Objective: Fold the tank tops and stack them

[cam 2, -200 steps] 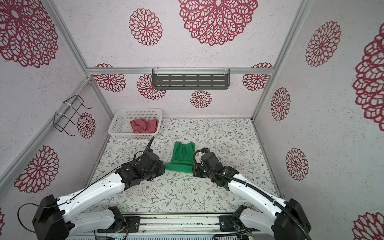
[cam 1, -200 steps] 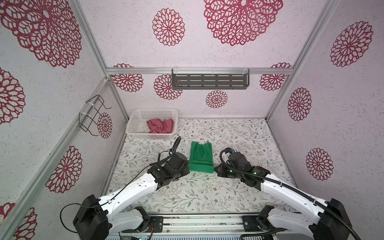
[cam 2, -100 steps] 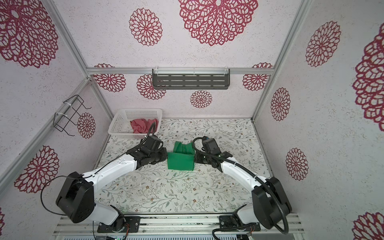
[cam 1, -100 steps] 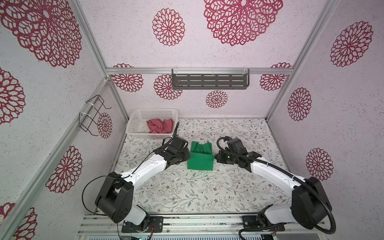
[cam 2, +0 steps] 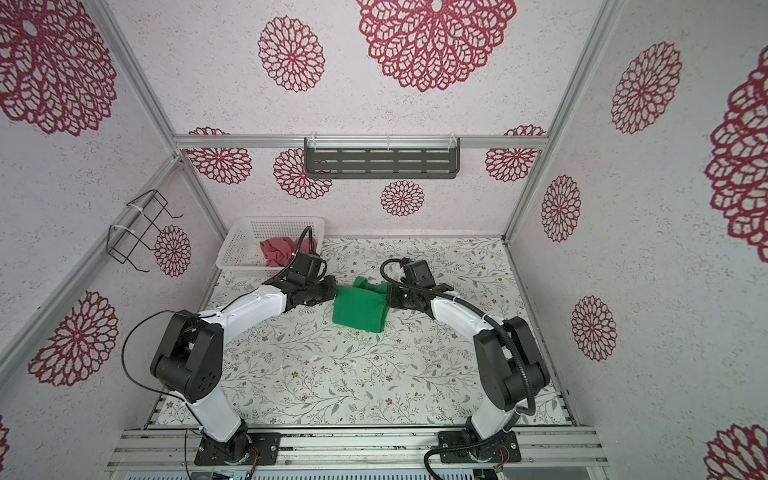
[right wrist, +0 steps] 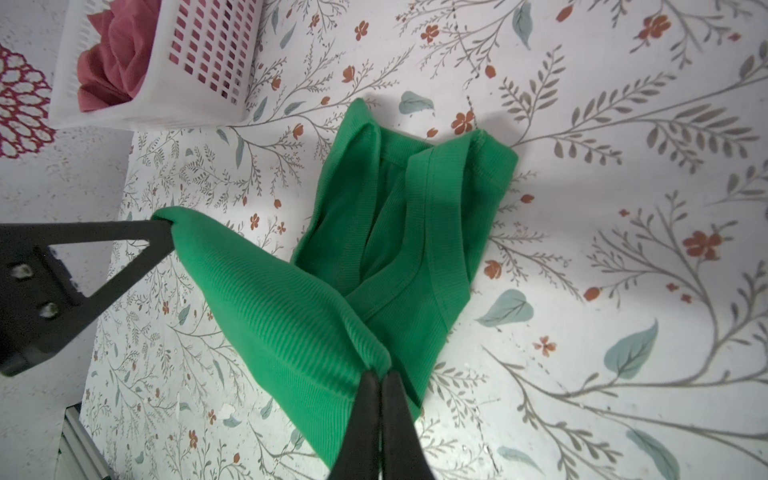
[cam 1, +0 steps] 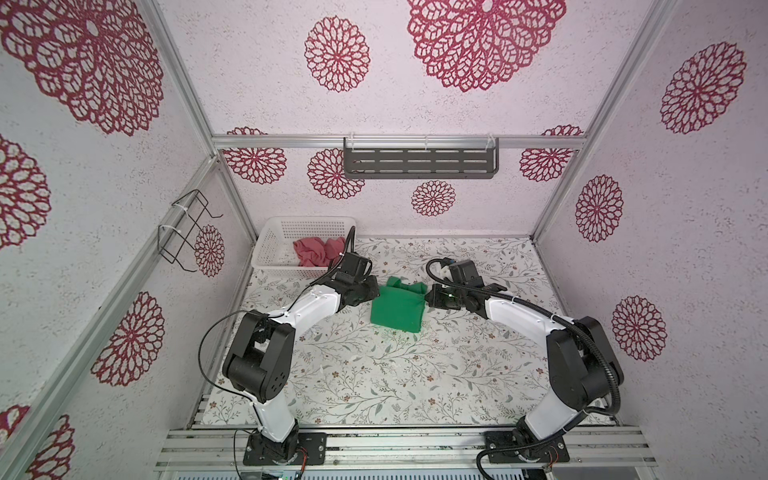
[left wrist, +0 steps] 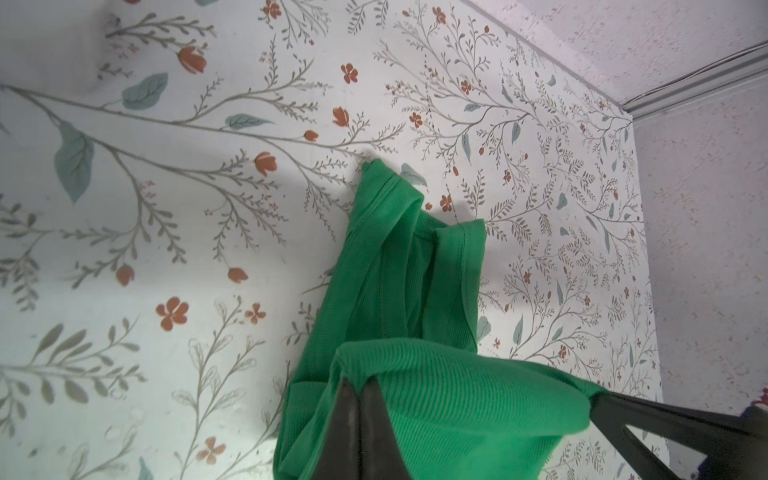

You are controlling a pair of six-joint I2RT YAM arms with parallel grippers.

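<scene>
Two tank tops are in play, and only the green tank top (cam 1: pixel 397 309) is out on the surface (cam 1: pixel 374 374). In both top views it lies just past the middle, toward 12 o'clock, folded over itself with its strap ends peeking out at the 12 o'clock edge. Your left fingers (cam 1: pixel 372 291) are clenched on its 10 o'clock corner, your right fingers (cam 1: pixel 430 298) on its 2 o'clock corner, and the layer between them is lifted off the rest. The rose-red tank top (cam 1: pixel 316 252) sits crumpled in the white basket (cam 1: pixel 266 249) in the 11 o'clock corner, well apart from the green one.

In the left wrist view, the left fingers (left wrist: pixel 347 407) are pressed together with a pinch of ribbed green cloth between their tips; the held layer runs across to the right fingers (left wrist: pixel 623 411), and the straps lie on the surface beyond.

In the right wrist view, the right fingers (right wrist: pixel 368 399) are likewise closed on a bunched corner, the cloth spans to the left fingers (right wrist: pixel 160 239), and the white basket stands past the straps.
</scene>
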